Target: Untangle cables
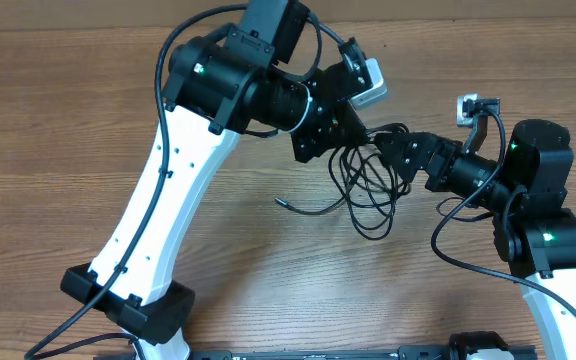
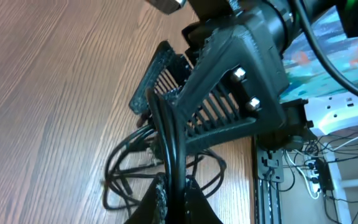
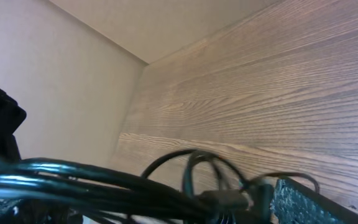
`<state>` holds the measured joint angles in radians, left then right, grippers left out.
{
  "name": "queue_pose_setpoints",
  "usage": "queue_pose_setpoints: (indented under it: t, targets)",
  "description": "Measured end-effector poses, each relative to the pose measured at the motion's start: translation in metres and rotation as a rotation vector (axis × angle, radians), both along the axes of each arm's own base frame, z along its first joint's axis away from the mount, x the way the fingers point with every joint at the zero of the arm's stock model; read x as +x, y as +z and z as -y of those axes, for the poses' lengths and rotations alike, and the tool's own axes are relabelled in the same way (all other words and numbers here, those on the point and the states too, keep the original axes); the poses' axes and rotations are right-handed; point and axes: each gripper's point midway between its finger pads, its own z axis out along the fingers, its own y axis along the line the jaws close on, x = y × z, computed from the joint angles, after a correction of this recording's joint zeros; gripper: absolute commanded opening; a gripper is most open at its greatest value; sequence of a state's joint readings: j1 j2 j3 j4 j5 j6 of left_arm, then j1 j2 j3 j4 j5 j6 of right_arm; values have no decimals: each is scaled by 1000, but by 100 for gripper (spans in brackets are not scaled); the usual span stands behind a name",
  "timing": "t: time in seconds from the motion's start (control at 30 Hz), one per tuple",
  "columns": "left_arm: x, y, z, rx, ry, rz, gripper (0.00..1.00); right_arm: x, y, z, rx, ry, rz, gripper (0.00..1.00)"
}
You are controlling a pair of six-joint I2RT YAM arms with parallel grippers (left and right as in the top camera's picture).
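The cables are thin black cords, looped in a tangle hanging above the wooden table between the two arms, with one plug end trailing left. My left gripper reaches in from the upper left. In the left wrist view it is shut on a bunch of cable strands that run up to my right gripper. My right gripper faces it from the right and is open at the same bunch. In the right wrist view the cables run across the front, by the finger pad.
The wooden table stretches left and forward of the tangle. A white and grey block sits on the left arm's wrist. Thick black arm wires loop near the right arm's base.
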<state>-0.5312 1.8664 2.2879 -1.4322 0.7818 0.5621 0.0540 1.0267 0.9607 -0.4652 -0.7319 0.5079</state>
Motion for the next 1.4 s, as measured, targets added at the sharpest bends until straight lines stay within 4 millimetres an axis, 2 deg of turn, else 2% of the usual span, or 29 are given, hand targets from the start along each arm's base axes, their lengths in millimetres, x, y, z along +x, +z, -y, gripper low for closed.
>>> queue_pose_setpoints:
  t: [0.4,0.67,0.8,1.03,1.3,1.4]
  targets:
    - [1,5,4,-31,-14,18,4,-7,-26,9,-44,-52,-122,98]
    - [30,12,-14,-63,151,-74,4,-11,-35,11,-58,-61,-165,98]
    - [42,15,-22,-77,234,-129,4,-15,-40,11,-65,-58,-190,95]
    - [57,28,-18,-138,324,-178,4,-27,-53,11,-70,-48,-273,94]
    - [81,41,-16,-203,500,-273,4,-34,-45,-2,-6,9,-291,94]
    - [87,50,-12,-244,533,-293,4,-38,-41,-16,-1,62,-270,94]
